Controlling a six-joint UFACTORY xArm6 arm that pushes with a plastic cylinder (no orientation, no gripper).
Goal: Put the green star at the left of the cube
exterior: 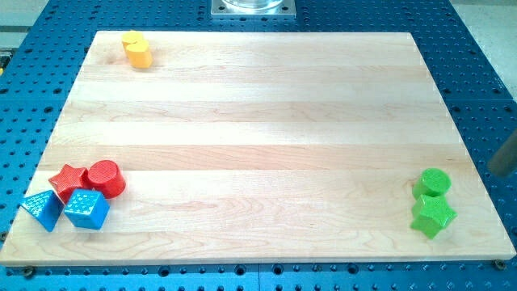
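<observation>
The green star (433, 216) lies near the board's bottom right corner, touching the green cylinder (435, 182) just above it. The blue cube (86, 209) sits at the bottom left, in a cluster with a blue triangular block (42, 210), a red star (68, 181) and a red cylinder (105, 178). Part of my dark rod shows at the view's right edge. Its tip (498, 172) is to the right of the green cylinder and apart from it, over the board's right edge.
A yellow block (138, 50) lies at the top left of the wooden board (258, 121). A blue perforated table (485, 48) surrounds the board. A metal mount (253, 8) sits at the top centre.
</observation>
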